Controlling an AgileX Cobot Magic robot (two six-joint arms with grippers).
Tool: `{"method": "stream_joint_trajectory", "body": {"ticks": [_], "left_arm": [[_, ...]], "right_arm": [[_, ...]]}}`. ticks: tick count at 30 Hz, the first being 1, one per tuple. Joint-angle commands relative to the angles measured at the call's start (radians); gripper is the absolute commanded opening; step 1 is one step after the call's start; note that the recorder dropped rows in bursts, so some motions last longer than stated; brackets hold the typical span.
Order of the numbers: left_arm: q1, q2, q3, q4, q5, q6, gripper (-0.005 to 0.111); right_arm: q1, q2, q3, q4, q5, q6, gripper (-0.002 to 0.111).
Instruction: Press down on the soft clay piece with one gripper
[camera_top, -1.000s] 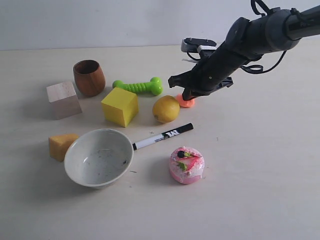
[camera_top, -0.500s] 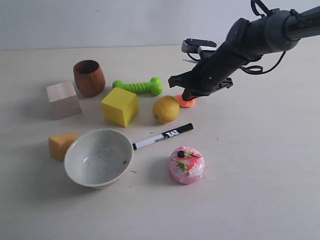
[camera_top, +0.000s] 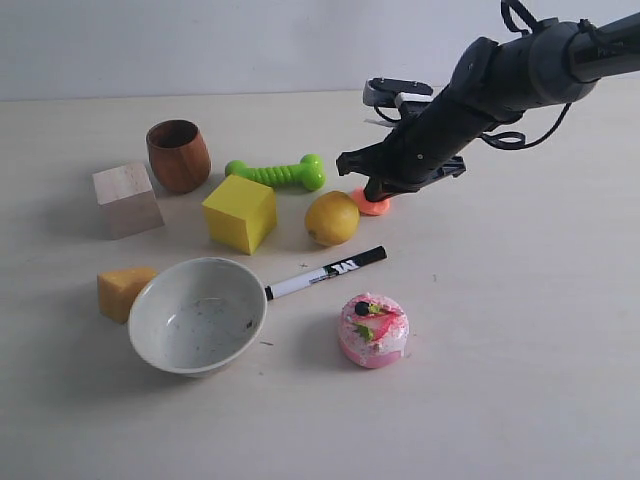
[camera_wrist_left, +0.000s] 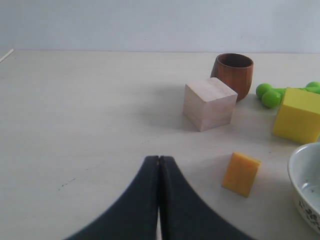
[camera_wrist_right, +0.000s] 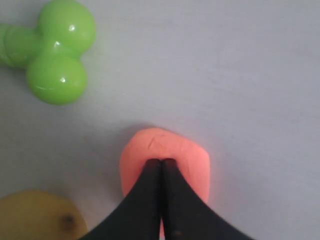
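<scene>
The soft clay piece (camera_top: 374, 204) is a small salmon-orange lump lying just right of the lemon (camera_top: 332, 217); the right arm covers its far part. In the right wrist view the clay (camera_wrist_right: 192, 157) looks flattened, and my right gripper (camera_wrist_right: 161, 162) is shut with its closed tips resting on the clay's top. In the exterior view that gripper (camera_top: 375, 190) comes down on the clay from the upper right. My left gripper (camera_wrist_left: 159, 159) is shut and holds nothing, above bare table; it does not show in the exterior view.
A green toy bone (camera_top: 277, 173), yellow cube (camera_top: 240, 212), wooden cup (camera_top: 179, 154) and wooden block (camera_top: 127, 198) stand left of the lemon. A marker (camera_top: 326, 272), white bowl (camera_top: 160, 343), cheese wedge (camera_top: 123, 290) and pink cake (camera_top: 372, 329) lie nearer the front.
The right arm has not visibly moved and its tips stay on the clay. Nothing else has moved.
</scene>
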Motion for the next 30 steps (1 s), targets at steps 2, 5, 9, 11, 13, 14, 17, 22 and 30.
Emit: {"method": "stream_joint_trajectory", "body": {"ticks": [2,5,9,11,13,14,17,22,30], "left_arm": [[-0.005,-0.002,-0.003,-0.003,-0.011,0.000,0.000],[-0.005,-0.002,-0.003,-0.003,-0.011,0.000,0.000],[-0.005,-0.002,-0.003,-0.003,-0.011,0.000,0.000],[-0.005,-0.002,-0.003,-0.003,-0.011,0.000,0.000],[-0.005,-0.002,-0.003,-0.003,-0.011,0.000,0.000],[-0.005,-0.002,-0.003,-0.003,-0.011,0.000,0.000],[-0.005,-0.002,-0.003,-0.003,-0.011,0.000,0.000],[-0.005,-0.002,-0.003,-0.003,-0.011,0.000,0.000],[-0.005,-0.002,-0.003,-0.003,-0.011,0.000,0.000]], "right_arm": [[0.001,0.060,0.023,-0.031,0.041,0.001,0.000],[0.001,0.049,0.023,-0.031,0.030,-0.004,0.000],[0.001,0.028,0.023,-0.031,0.006,-0.007,0.000],[0.001,0.024,0.023,-0.031,0.005,-0.007,0.000],[0.001,0.022,0.023,-0.031,0.005,-0.007,0.000],[0.001,0.020,0.023,-0.031,0.005,-0.007,0.000],[0.001,0.015,0.023,-0.031,0.005,-0.007,0.000],[0.001,-0.021,0.023,-0.031,-0.007,-0.007,0.000],[0.001,-0.051,0.023,-0.031,-0.015,-0.009,0.000]]}}
